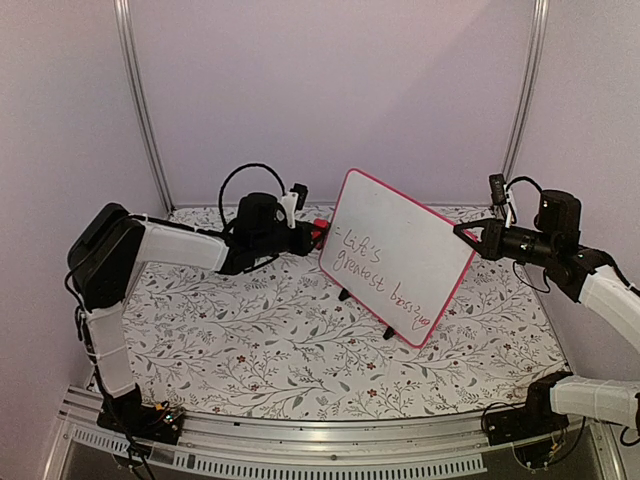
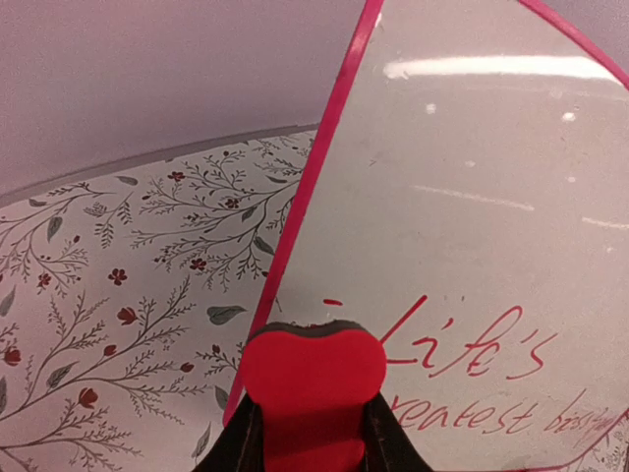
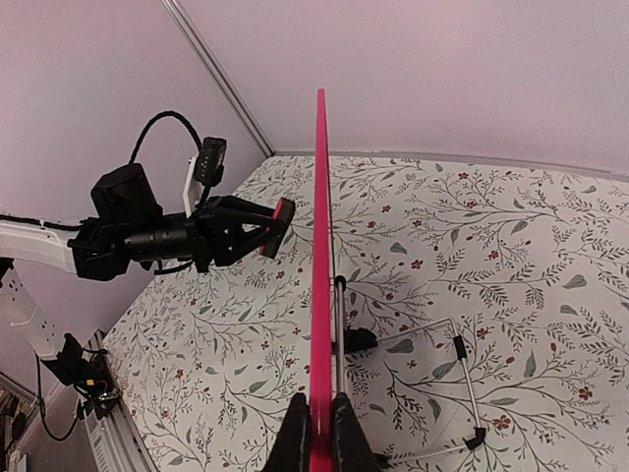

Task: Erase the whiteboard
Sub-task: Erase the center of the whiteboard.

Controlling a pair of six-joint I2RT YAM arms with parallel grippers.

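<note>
The whiteboard, white with a thin pink-red frame and red handwriting, stands tilted on two small black feet in the middle of the table. My right gripper is shut on its right edge; the right wrist view shows the frame edge-on between the fingers. At the board's left edge my left gripper is shut on a red eraser. The eraser's dark felt tip sits a little short of the board surface, just left of the first written word.
The table carries a floral-patterned cloth. A wire stand props the board from behind. Plain walls and two metal corner posts enclose the back and sides.
</note>
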